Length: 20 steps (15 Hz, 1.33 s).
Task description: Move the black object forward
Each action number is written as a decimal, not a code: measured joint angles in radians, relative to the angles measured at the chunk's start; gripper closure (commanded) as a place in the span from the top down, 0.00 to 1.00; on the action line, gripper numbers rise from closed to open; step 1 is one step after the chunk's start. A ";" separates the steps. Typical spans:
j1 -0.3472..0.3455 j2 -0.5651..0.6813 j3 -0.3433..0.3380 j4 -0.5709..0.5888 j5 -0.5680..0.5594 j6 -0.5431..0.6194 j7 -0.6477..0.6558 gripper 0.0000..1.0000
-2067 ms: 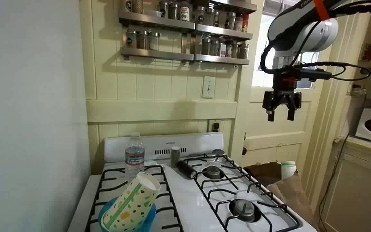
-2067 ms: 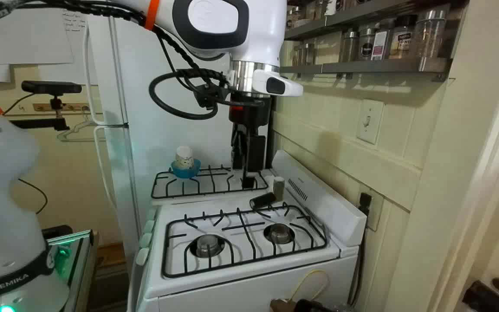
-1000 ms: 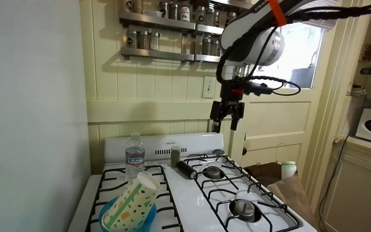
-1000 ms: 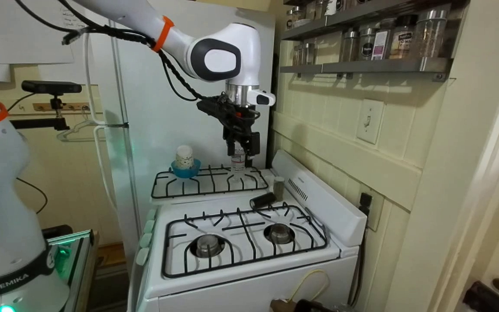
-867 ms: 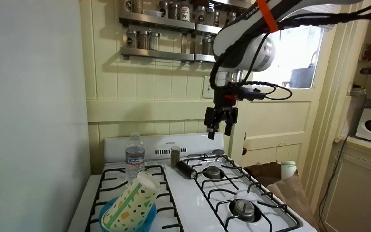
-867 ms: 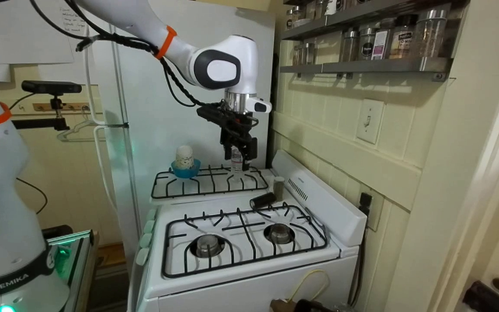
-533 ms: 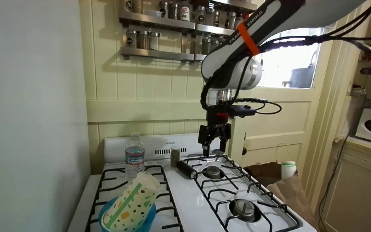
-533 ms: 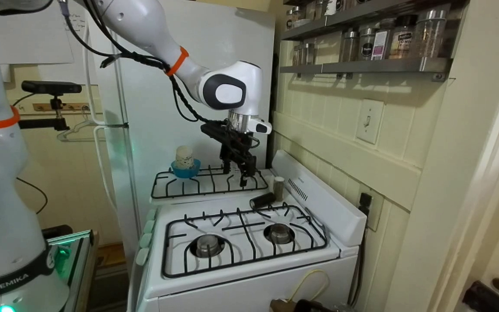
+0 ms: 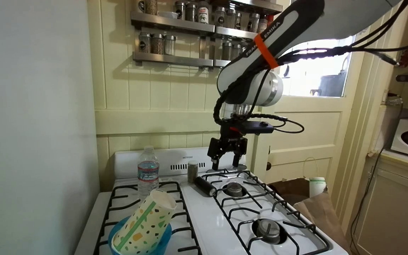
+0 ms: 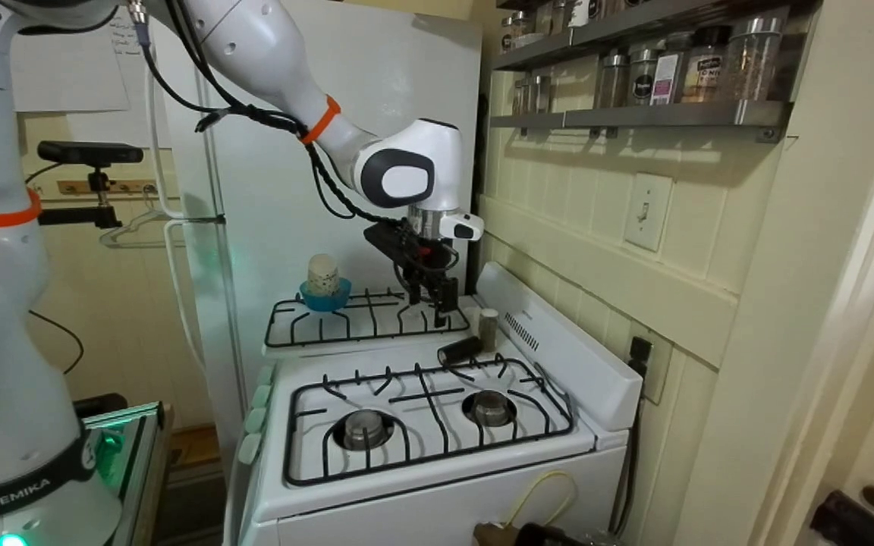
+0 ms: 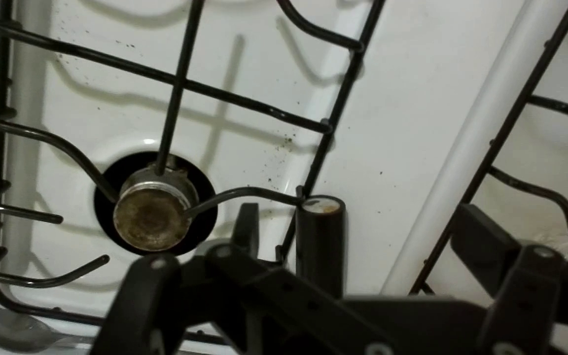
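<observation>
The black object is a slim black cylinder lying on its side on the white stove top, in both exterior views. Its pale round end points toward the stove front. In the wrist view the black object lies between the spread fingers, nearer the left one, its lower part hidden by the gripper. My gripper is open and empty, above the back of the stove and apart from the black object. It also shows in an exterior view. The clear jar stands upright at the black object's back end.
Burner grates flank the black object; one grate's edge touches or nearly touches it. A water bottle and a patterned cup in a blue bowl stand on the far grate. A spoon lies along the stove's back. Spice shelves hang above.
My gripper has come down and left in an exterior view, closer to the black object, with a small leftward shift in the last half second. It stays open. The black object has not moved.
</observation>
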 measured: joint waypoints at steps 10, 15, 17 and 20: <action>0.005 0.197 0.033 0.031 0.031 0.264 0.093 1.00; 0.006 0.258 0.038 0.082 0.031 0.268 0.100 0.98; 0.006 0.274 0.039 0.097 0.031 0.268 0.103 0.97; 0.005 0.293 0.039 0.110 0.031 0.268 0.105 0.96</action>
